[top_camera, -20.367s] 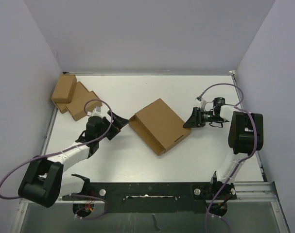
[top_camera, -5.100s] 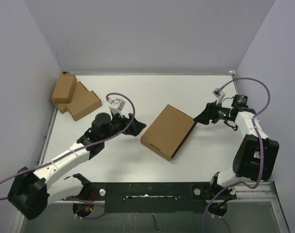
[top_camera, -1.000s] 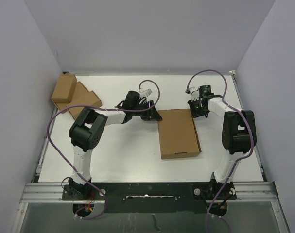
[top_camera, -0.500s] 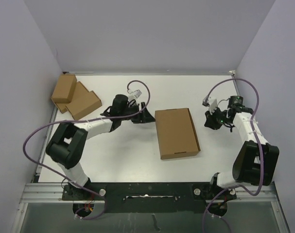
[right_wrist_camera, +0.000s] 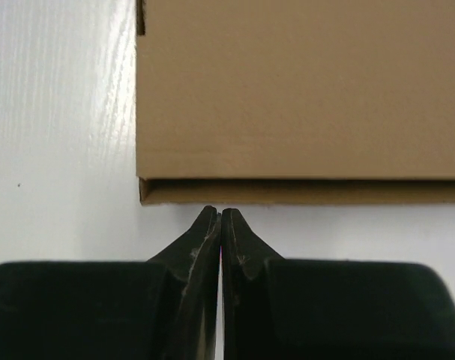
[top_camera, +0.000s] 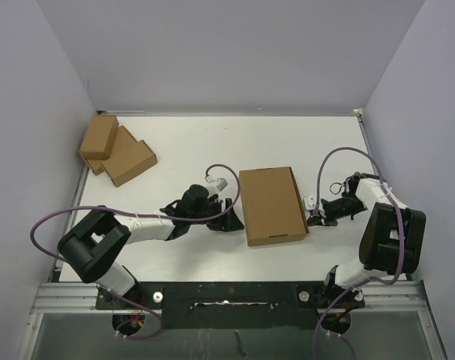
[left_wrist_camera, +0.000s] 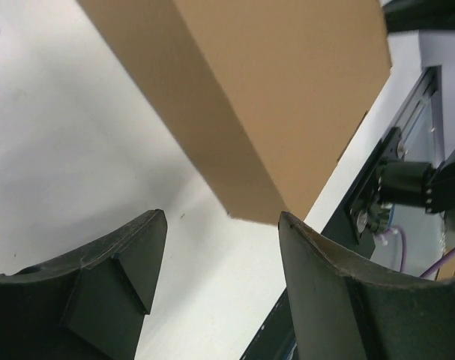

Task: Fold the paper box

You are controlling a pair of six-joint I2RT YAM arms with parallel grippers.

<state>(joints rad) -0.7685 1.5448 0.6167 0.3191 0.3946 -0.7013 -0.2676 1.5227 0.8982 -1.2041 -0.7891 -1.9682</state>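
The white table carries the paper box, a plain brown cardboard mailer, shallow, rectangular and closed, lying flat between the two grippers. Three smaller brown cardboard boxes overlap each other well apart from the paper box, to its far left. The black left gripper sits just beside the paper box's left side, near its front corner, fingers spread and empty. The black right gripper points at the paper box's right wall, fingers pressed together; whether the tips touch it, I cannot tell.
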